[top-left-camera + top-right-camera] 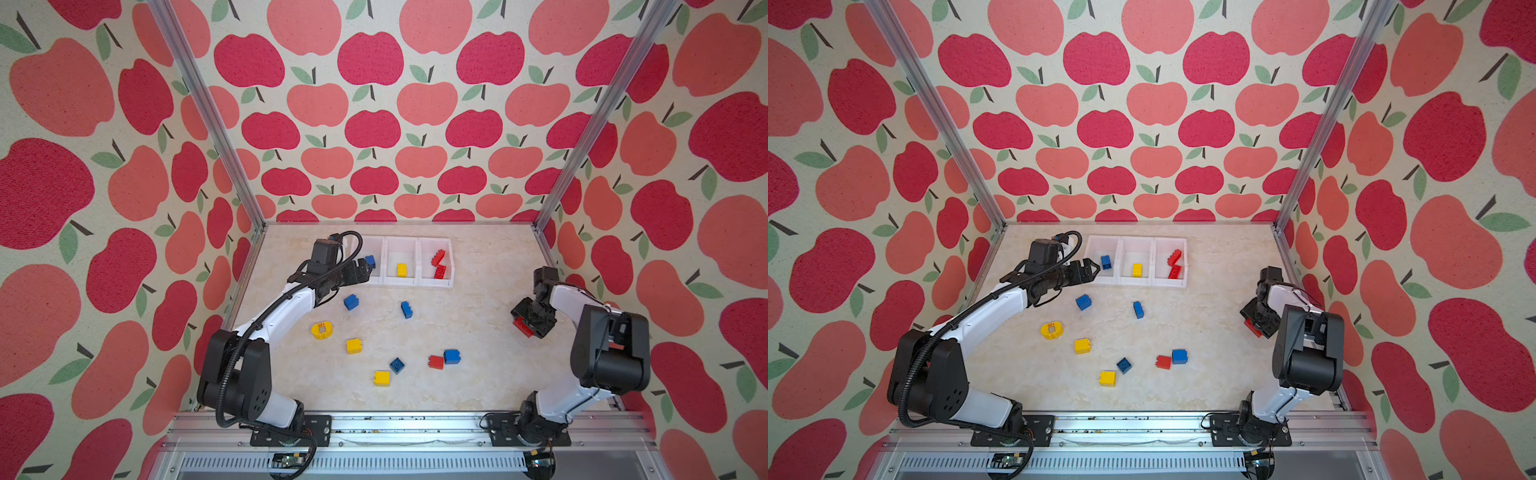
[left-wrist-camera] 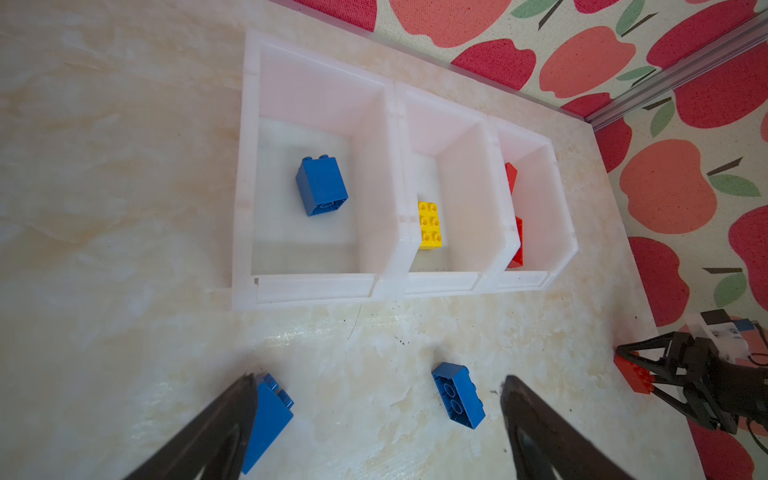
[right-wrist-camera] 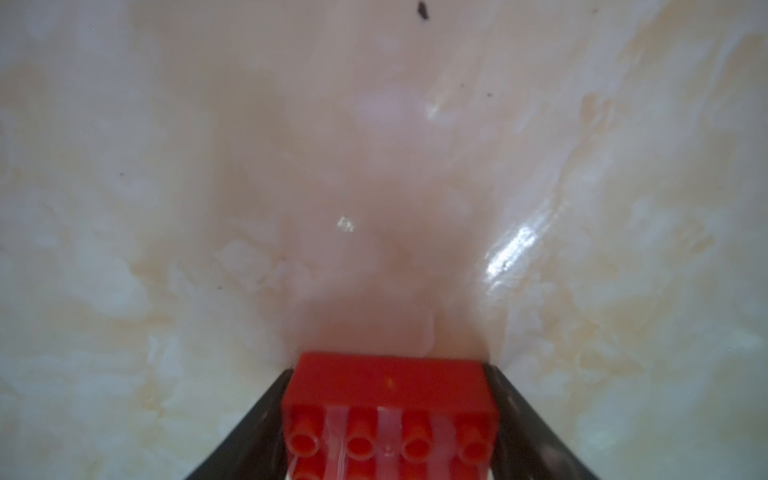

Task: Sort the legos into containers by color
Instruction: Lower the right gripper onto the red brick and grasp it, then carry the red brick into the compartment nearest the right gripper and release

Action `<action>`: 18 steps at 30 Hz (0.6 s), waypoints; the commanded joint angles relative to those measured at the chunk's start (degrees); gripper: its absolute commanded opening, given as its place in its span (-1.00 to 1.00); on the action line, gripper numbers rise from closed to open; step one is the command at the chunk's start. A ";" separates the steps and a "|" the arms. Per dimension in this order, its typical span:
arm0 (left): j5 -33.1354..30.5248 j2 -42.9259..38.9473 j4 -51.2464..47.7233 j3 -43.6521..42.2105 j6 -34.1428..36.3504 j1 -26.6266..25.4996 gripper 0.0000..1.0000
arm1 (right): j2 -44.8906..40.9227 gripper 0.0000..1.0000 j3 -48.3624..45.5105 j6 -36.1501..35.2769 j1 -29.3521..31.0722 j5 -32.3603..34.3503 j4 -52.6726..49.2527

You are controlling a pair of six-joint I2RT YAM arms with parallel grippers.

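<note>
**Figure.** We see the right gripper (image 1: 524, 325) clamped on the two ends of a red brick (image 3: 386, 386), well to the right of the bin row (image 1: 401, 283). The left gripper (image 1: 365, 269) stands open and empty at the row's blue-brick end. We judge the brick light, rigid and slick-walled, so flat opposing faces suit the grip. The marble-look tabletop (image 1: 478, 374) is glossy, and apple-print walls (image 1: 374, 124) enclose it.

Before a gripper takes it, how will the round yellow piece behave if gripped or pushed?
The round yellow piece looks like hard moulded plastic, so it is probably stiff and light. It lies flat, so a push should slide it over the glossy table rather than roll it. Its curved sides may let flat jaws slip.
</note>
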 commanded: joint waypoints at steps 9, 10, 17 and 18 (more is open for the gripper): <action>-2.76 -6.74 -2.54 -4.59 -2.14 -0.04 0.88 | -5.26 0.19 6.22 0.35 10.27 -0.90 -3.87; -3.01 -7.46 -2.70 -5.20 -2.24 -0.04 0.88 | -5.32 0.19 7.21 0.43 11.61 -0.75 -3.99; -3.38 -11.44 -2.38 -10.05 -3.64 0.18 0.88 | -2.18 0.19 16.45 -0.28 21.08 1.40 -3.36; -3.57 -11.81 -2.36 -10.46 -3.76 0.23 0.88 | -1.25 0.19 18.00 -0.34 22.14 1.63 -3.31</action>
